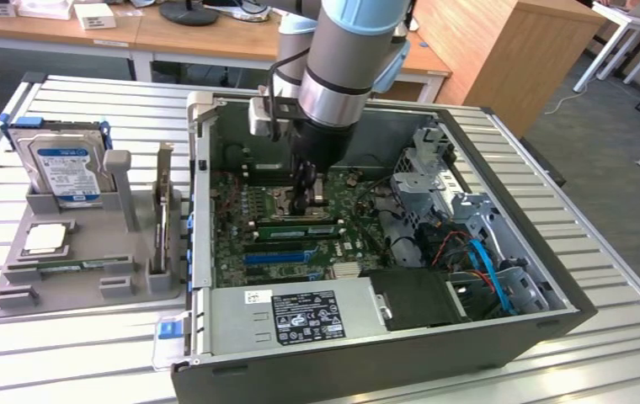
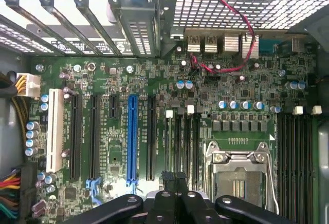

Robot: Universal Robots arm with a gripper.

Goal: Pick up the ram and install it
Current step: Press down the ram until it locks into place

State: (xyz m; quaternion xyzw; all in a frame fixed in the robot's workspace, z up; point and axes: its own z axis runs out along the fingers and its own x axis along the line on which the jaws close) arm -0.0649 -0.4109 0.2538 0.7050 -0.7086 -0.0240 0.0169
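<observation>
A long green ram stick (image 1: 294, 229) with pale labels sits lengthwise in the memory slots of the motherboard, inside the open computer case (image 1: 354, 362). My gripper (image 1: 306, 200) reaches down into the case just beyond that stick, by the CPU socket (image 1: 294, 199). In the wrist view my gripper (image 2: 175, 176) is shut, its dark fingertips pressed together over the memory slots (image 2: 182, 142) beside the CPU socket (image 2: 239, 180). Nothing shows between the fingers. I cannot tell whether they touch the stick. Another thin green ram stick (image 1: 73, 266) lies in the grey tray (image 1: 73, 296) outside the case.
The tray at the exterior view's left also holds an upright hard drive (image 1: 67, 168), a CPU chip (image 1: 48, 238) and an upright expansion card (image 1: 162, 215). A power supply (image 1: 297, 316) fills the case's near side; drive cages and blue cables (image 1: 483, 261) crowd its right.
</observation>
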